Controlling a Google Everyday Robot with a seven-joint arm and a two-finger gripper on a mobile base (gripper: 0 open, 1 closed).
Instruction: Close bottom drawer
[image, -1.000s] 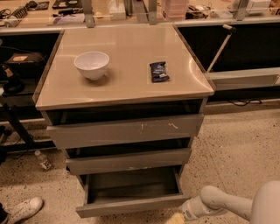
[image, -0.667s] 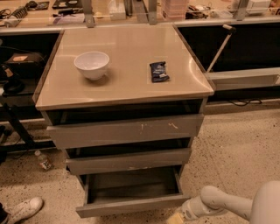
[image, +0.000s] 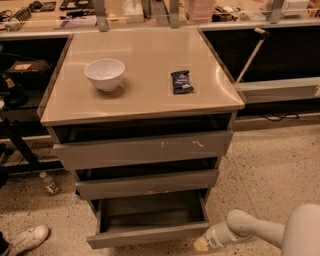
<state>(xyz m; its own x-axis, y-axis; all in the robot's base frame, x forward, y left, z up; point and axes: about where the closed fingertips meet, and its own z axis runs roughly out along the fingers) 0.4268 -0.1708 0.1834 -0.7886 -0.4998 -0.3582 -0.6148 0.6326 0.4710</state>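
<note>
The bottom drawer (image: 147, 236) is the lowest of three grey drawers in a beige-topped cabinet. It stands pulled out, and its shallow empty tray shows from above. Its plain flat front faces the lower edge of the view. My gripper (image: 201, 244) is at the end of the white arm, low at the bottom right. It sits right at the right end of the drawer's front, at floor level. The middle drawer (image: 147, 184) and the scratched top drawer (image: 145, 149) are each out by a small amount.
A white bowl (image: 105, 74) and a dark snack packet (image: 181, 81) lie on the cabinet top (image: 145, 60). A plastic bottle (image: 49, 183) lies on the speckled floor at left, and a white shoe (image: 25, 239) is at the bottom left. Dark shelving stands on both sides.
</note>
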